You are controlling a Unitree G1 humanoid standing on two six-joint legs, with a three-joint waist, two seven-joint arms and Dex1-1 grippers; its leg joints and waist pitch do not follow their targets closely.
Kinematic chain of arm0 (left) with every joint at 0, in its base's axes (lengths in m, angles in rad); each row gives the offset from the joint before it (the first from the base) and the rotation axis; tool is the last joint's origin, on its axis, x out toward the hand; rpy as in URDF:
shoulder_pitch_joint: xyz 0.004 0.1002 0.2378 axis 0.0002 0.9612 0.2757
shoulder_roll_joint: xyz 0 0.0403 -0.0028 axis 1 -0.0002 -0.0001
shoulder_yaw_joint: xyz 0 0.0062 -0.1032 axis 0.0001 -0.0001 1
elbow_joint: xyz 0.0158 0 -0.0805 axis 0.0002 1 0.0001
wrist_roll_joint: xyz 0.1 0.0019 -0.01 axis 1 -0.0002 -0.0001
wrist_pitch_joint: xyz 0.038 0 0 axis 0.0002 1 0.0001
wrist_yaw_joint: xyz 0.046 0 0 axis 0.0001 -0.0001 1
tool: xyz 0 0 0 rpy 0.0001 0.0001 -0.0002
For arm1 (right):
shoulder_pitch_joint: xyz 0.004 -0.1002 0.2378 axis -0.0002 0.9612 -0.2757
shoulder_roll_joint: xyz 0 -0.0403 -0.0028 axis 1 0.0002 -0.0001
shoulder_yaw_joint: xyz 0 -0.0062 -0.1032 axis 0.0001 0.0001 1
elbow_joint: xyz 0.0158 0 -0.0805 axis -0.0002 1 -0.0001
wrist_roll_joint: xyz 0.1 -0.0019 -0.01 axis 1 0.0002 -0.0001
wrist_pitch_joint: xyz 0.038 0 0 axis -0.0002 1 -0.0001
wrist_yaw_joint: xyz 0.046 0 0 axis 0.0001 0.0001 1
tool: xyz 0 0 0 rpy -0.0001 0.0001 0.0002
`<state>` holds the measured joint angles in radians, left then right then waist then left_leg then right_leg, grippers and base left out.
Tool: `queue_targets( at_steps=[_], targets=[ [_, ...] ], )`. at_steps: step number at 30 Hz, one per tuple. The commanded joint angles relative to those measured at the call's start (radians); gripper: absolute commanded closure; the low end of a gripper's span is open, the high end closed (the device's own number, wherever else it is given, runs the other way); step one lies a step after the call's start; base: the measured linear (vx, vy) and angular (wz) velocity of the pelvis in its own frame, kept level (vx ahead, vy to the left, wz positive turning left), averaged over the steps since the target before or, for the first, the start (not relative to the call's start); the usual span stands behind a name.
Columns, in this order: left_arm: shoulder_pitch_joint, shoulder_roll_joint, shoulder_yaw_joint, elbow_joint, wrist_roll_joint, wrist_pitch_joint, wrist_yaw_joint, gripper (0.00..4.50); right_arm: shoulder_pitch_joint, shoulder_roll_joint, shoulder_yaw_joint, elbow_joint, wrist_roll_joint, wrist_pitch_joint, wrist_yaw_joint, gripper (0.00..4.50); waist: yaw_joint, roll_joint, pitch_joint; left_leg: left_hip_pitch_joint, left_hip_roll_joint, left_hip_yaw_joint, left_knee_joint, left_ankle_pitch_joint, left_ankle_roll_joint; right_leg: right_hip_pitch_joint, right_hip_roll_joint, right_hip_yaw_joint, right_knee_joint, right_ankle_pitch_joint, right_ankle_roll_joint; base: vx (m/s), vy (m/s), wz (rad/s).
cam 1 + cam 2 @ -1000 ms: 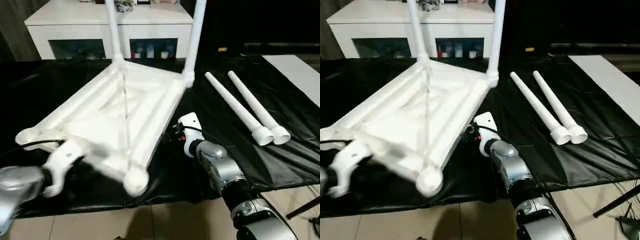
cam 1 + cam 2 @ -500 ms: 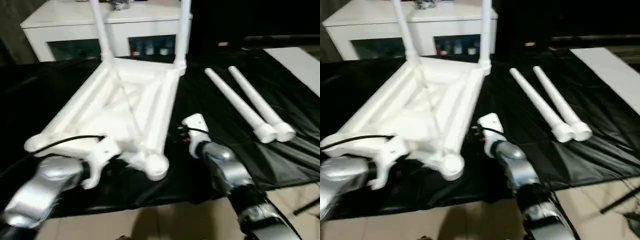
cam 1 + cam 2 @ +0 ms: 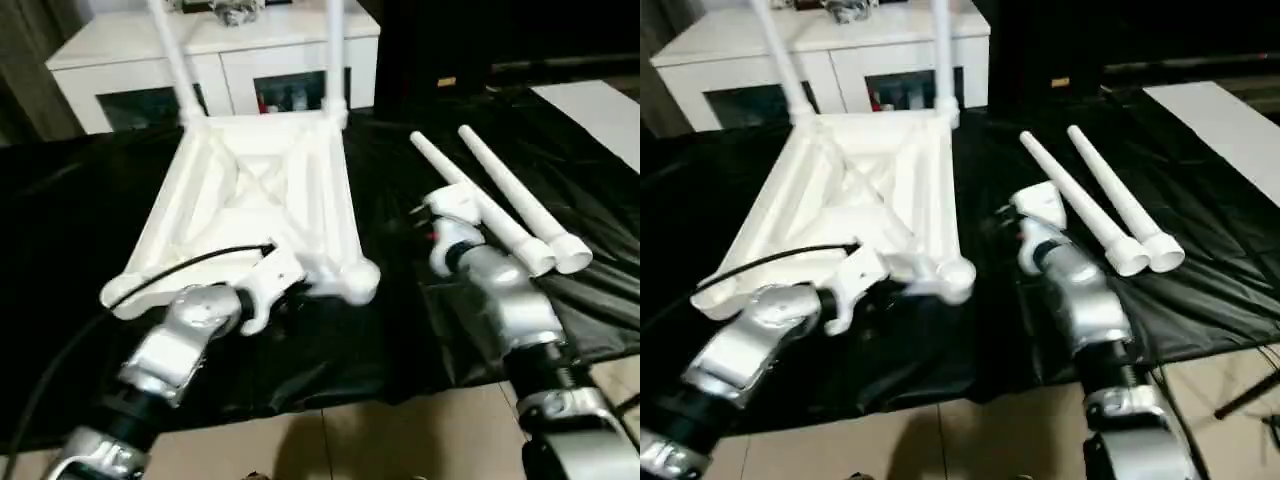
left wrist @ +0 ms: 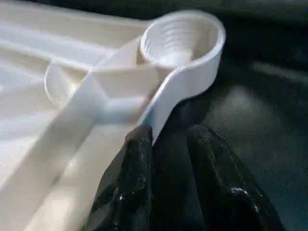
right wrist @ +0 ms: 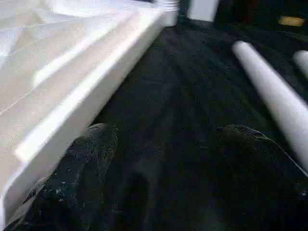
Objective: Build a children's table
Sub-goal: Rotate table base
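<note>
The children's table lies upside down on the black sheet, its white ribbed tabletop (image 3: pixel 255 190) facing up. Two legs (image 3: pixel 333 50) stand in its far corner sockets. The near right socket (image 4: pixel 180 36) is open. My left gripper (image 4: pixel 168 137) is shut on the tabletop's near rim, just beside that socket; its white housing (image 3: pixel 268 278) sits at the near edge. Two loose white legs (image 3: pixel 490 195) lie side by side to the right. My right gripper (image 5: pixel 163 137) hovers open low over the sheet, between the tabletop's right side (image 5: pixel 91 82) and the nearer loose leg (image 5: pixel 274 91).
A white glass-door cabinet (image 3: pixel 230 70) stands behind the work. The black sheet (image 3: pixel 60 220) ends at a tiled floor (image 3: pixel 330 440) near me. A white board (image 3: pixel 600 105) lies at the far right. A black cable (image 3: pixel 150 285) runs over my left forearm.
The tabletop has swung round with my left gripper, its near corner moving right and farther from me. My right gripper has moved right, towards the loose legs. The camera has tilted a little.
</note>
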<state>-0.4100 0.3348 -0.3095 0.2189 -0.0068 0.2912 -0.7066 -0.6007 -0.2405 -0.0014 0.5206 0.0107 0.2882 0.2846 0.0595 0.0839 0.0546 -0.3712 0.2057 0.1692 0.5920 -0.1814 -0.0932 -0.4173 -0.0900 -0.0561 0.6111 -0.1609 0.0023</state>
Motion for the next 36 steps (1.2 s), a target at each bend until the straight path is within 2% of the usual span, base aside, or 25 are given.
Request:
queue_targets(
  at_steps=[1,2,3,4,5,6,7,8,10,11,12,14,15,17,19,20,22,27,28,29,32,33,35,36],
  targets=[
    [-0.032,-0.015,0.025,-0.014,-0.016,-0.023,0.028,3.08,-0.035,-0.011,-0.004,0.014,-0.024,0.037,-0.023,0.62,-0.001,-0.007,-0.078,-0.001,-0.005,0.003,-0.060,-0.195,0.002,0.061,-0.027,0.025,-0.073,-0.205,-0.198,0.000,0.000,0.00],
    [-0.032,-0.018,0.026,-0.015,-0.018,-0.023,0.029,3.08,-0.037,-0.012,-0.004,0.016,-0.025,0.039,-0.024,0.62,0.001,-0.006,-0.081,0.000,-0.004,0.004,-0.058,-0.187,0.007,0.062,-0.028,0.025,-0.072,-0.194,-0.203,0.000,0.000,0.00],
    [-0.044,-0.051,0.059,-0.048,-0.060,-0.023,0.033,3.08,-0.090,-0.048,-0.008,0.077,-0.019,0.094,-0.009,0.62,-0.007,-0.013,-0.081,-0.008,-0.007,0.003,-0.057,-0.169,0.020,0.067,-0.027,0.022,-0.063,-0.164,-0.224,0.000,0.000,0.00],
    [-0.045,-0.054,0.074,-0.081,-0.086,-0.010,0.018,3.08,-0.124,-0.064,-0.030,0.126,0.008,0.110,0.001,0.62,-0.008,-0.013,-0.081,-0.006,-0.005,0.003,-0.057,-0.172,0.024,0.067,-0.028,0.021,-0.066,-0.171,-0.228,0.000,0.000,0.00],
    [-0.045,-0.054,0.074,-0.081,-0.086,-0.010,0.018,3.08,-0.124,-0.064,-0.030,0.126,0.008,0.110,0.001,0.62,-0.006,-0.010,-0.082,-0.001,-0.002,0.005,-0.052,-0.175,0.033,0.062,-0.031,0.023,-0.067,-0.161,-0.244,0.000,0.000,0.00],
    [-0.046,-0.055,0.082,-0.102,-0.102,-0.001,0.008,3.08,-0.145,-0.073,-0.048,0.160,0.028,0.118,0.007,0.45,-0.007,-0.011,-0.081,-0.002,-0.003,0.007,-0.050,-0.173,0.039,0.061,-0.028,0.023,-0.067,-0.154,-0.246,0.000,0.000,0.00],
    [-0.046,-0.047,0.088,-0.127,-0.116,0.006,-0.009,3.09,-0.180,-0.093,-0.054,0.218,0.024,0.127,-0.004,0.28,-0.008,-0.018,-0.080,-0.006,-0.003,0.007,-0.052,-0.168,0.049,0.065,-0.028,0.021,-0.065,-0.152,-0.248,0.000,0.000,0.00],
    [-0.046,-0.047,0.088,-0.127,-0.116,0.006,-0.009,3.09,-0.180,-0.093,-0.054,0.218,0.024,0.127,-0.004,0.25,-0.007,-0.015,-0.082,-0.004,-0.004,0.007,-0.050,-0.163,0.050,0.065,-0.030,0.020,-0.062,-0.152,-0.252,0.000,0.000,0.00],
    [-0.038,0.011,0.083,-0.225,-0.161,0.070,-0.101,3.09,-0.272,-0.144,-0.041,0.376,-0.015,0.127,-0.012,0.05,-0.008,-0.016,-0.083,-0.003,-0.001,0.006,-0.050,-0.162,0.051,0.062,-0.033,0.018,-0.060,-0.170,-0.267,0.000,0.000,0.00],
    [-0.033,0.038,0.076,-0.264,-0.178,0.103,-0.137,3.09,-0.302,-0.161,-0.035,0.430,-0.029,0.125,-0.010,0.05,-0.005,-0.017,-0.086,0.000,0.000,0.007,-0.045,-0.150,0.050,0.058,-0.031,0.018,-0.054,-0.154,-0.280,0.000,0.000,0.00],
    [-0.026,0.064,0.068,-0.300,-0.192,0.138,-0.170,3.09,-0.327,-0.174,-0.039,0.478,-0.030,0.128,-0.008,0.05,-0.004,-0.019,-0.082,0.002,0.001,0.011,-0.046,-0.155,0.055,0.055,-0.028,0.018,-0.058,-0.153,-0.282,0.000,0.000,0.00],
    [-0.015,0.093,0.056,-0.338,-0.202,0.171,-0.200,3.09,-0.359,-0.192,-0.033,0.544,-0.051,0.127,-0.009,0.05,0.001,-0.017,-0.080,-0.001,0.000,0.012,-0.043,-0.149,0.061,0.056,-0.027,0.017,-0.053,-0.142,-0.284,0.000,0.000,0.00],
    [-0.010,0.102,0.054,-0.350,-0.208,0.185,-0.208,3.09,-0.370,-0.200,-0.023,0.570,-0.066,0.125,-0.007,0.05,0.004,-0.018,-0.077,-0.002,0.000,0.014,-0.042,-0.153,0.064,0.056,-0.026,0.016,-0.055,-0.149,-0.281,0.000,0.000,0.00],
    [0.001,0.121,0.050,-0.376,-0.219,0.208,-0.217,3.09,-0.392,-0.211,-0.010,0.620,-0.077,0.126,0.003,0.05,0.004,-0.013,-0.078,-0.003,0.002,0.012,-0.042,-0.155,0.062,0.056,-0.028,0.015,-0.052,-0.147,-0.284,0.000,0.000,0.00],
    [0.008,0.133,0.050,-0.398,-0.231,0.228,-0.222,3.09,-0.410,-0.223,0.013,0.662,-0.095,0.125,0.020,0.05,0.003,-0.015,-0.078,-0.003,0.002,0.013,-0.041,-0.175,0.055,0.056,-0.028,0.014,-0.052,-0.150,-0.291,0.000,0.000,0.00],
    [0.010,0.139,0.050,-0.408,-0.236,0.241,-0.224,3.09,-0.422,-0.229,0.027,0.691,-0.106,0.125,0.040,0.05,0.004,-0.011,-0.077,-0.002,0.002,0.013,-0.040,-0.192,0.050,0.054,-0.026,0.013,-0.052,-0.164,-0.291,0.000,0.000,0.00],
    [0.009,0.153,0.049,-0.420,-0.241,0.263,-0.231,3.09,-0.438,-0.234,0.045,0.728,-0.119,0.135,0.085,0.05,0.005,-0.012,-0.076,-0.002,0.003,0.013,-0.041,-0.210,0.046,0.055,-0.027,0.013,-0.053,-0.179,-0.292,0.000,0.000,0.00],
    [0.001,0.164,0.052,-0.435,-0.248,0.289,-0.242,3.09,-0.458,-0.240,0.024,0.766,-0.115,0.180,0.111,0.05,0.004,-0.012,-0.073,-0.004,0.002,0.011,-0.042,-0.231,0.040,0.056,-0.029,0.013,-0.056,-0.218,-0.277,0.000,0.000,0.00],
    [0.000,0.165,0.054,-0.444,-0.252,0.301,-0.244,3.09,-0.464,-0.246,0.024,0.779,-0.123,0.188,0.103,0.05,0.005,-0.012,-0.074,-0.004,0.003,0.010,-0.042,-0.225,0.038,0.056,-0.029,0.013,-0.055,-0.216,-0.279,0.000,0.000,0.00],
    [-0.001,0.168,0.054,-0.451,-0.257,0.309,-0.243,3.09,-0.467,-0.251,0.030,0.790,-0.130,0.196,0.102,0.05,0.004,-0.017,-0.074,-0.005,0.003,0.011,-0.041,-0.222,0.037,0.056,-0.028,0.013,-0.055,-0.213,-0.281,0.000,0.000,0.00],
    [-0.002,0.173,0.055,-0.462,-0.267,0.320,-0.238,3.09,-0.469,-0.260,0.043,0.812,-0.142,0.210,0.121,0.05,0.005,-0.015,-0.074,-0.007,0.001,0.011,-0.040,-0.226,0.037,0.056,-0.028,0.012,-0.054,-0.217,-0.282,0.000,0.000,0.00],
    [-0.002,0.175,0.057,-0.465,-0.265,0.320,-0.235,3.09,-0.468,-0.262,0.046,0.817,-0.142,0.220,0.132,0.05,0.004,-0.022,-0.074,-0.008,0.001,0.011,-0.040,-0.224,0.040,0.056,-0.028,0.012,-0.054,-0.220,-0.279,0.000,0.000,0.00],
    [-0.002,0.177,0.059,-0.466,-0.264,0.320,-0.233,3.09,-0.468,-0.263,0.045,0.818,-0.142,0.228,0.140,0.05,0.005,-0.018,-0.074,-0.008,0.002,0.010,-0.039,-0.224,0.041,0.056,-0.029,0.012,-0.053,-0.229,-0.275,0.000,0.000,0.00],
    [-0.002,0.178,0.062,-0.466,-0.261,0.321,-0.229,3.09,-0.467,-0.264,0.047,0.819,-0.143,0.235,0.147,0.20,0.005,-0.018,-0.073,-0.007,0.002,0.010,-0.039,-0.228,0.040,0.055,-0.029,0.012,-0.054,-0.234,-0.274,0.000,0.000,0.00]
  ],
)
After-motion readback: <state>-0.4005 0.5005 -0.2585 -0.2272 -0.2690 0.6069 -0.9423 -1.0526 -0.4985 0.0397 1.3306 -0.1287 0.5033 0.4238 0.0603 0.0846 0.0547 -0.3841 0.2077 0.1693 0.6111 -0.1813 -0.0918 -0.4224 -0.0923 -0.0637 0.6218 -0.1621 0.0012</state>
